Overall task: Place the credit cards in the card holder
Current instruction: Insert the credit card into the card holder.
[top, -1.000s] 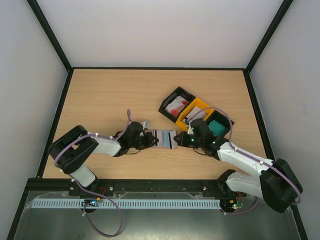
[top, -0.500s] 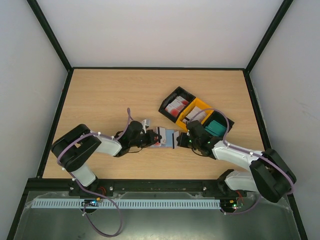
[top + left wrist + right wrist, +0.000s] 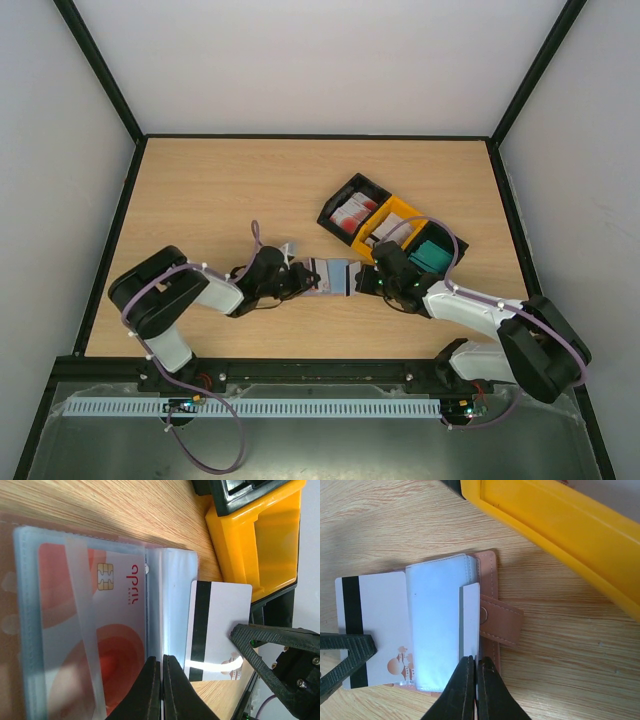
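Observation:
The reddish-brown card holder (image 3: 338, 276) lies open between my two grippers, its clear sleeves fanned out. My left gripper (image 3: 306, 278) is shut on the edge of a clear sleeve (image 3: 170, 595), its jaws pressed together (image 3: 161, 667). A red-and-white credit card (image 3: 95, 630) with a chip sits in a sleeve left of the jaws. My right gripper (image 3: 370, 282) is shut on a whitish card with a dark stripe (image 3: 220, 625), seen edge-on in the right wrist view (image 3: 470, 615) beside the holder's snap strap (image 3: 502, 622). A second striped card (image 3: 375, 615) shows by the sleeves.
Behind the holder stand joined trays: a black tray (image 3: 340, 195) with red-and-white cards, a yellow tray (image 3: 392, 212), and a black one holding teal cards (image 3: 435, 255). The yellow tray (image 3: 560, 520) is close behind the right gripper and shows in the left wrist view (image 3: 235, 535).
My right gripper has come down with its card by the holder's sleeves. My left gripper pushed right with the sleeve, then eased back slightly.

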Controlling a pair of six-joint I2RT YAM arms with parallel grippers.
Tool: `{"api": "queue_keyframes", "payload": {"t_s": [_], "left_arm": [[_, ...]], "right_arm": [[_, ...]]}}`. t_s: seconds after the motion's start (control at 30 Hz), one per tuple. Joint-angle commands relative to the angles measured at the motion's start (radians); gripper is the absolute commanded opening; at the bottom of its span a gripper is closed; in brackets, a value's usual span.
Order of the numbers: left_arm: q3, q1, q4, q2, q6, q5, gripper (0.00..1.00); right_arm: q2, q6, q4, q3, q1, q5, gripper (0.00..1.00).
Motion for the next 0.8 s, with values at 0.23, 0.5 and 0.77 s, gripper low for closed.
{"api": "queue_keyframes", "payload": {"t_s": [0.23, 0.5, 0.77], "left_arm": [[-0.004, 0.004, 0.180, 0.103, -0.069, 0.066, 0.03], [-0.018, 0.003, 0.169, 0.099, -0.055, 0.041, 0.03], [0.007, -0.021, 0.199, 0.145, -0.051, 0.057, 0.03]], "right_arm": [[0.008, 0.010, -0.049, -0.005, 0.005, 0.041, 0.02], [0.008, 0.015, -0.042, -0.013, 0.005, 0.041, 0.02], [-0.002, 0.028, -0.018, -0.027, 0.005, 0.033, 0.02]]}}
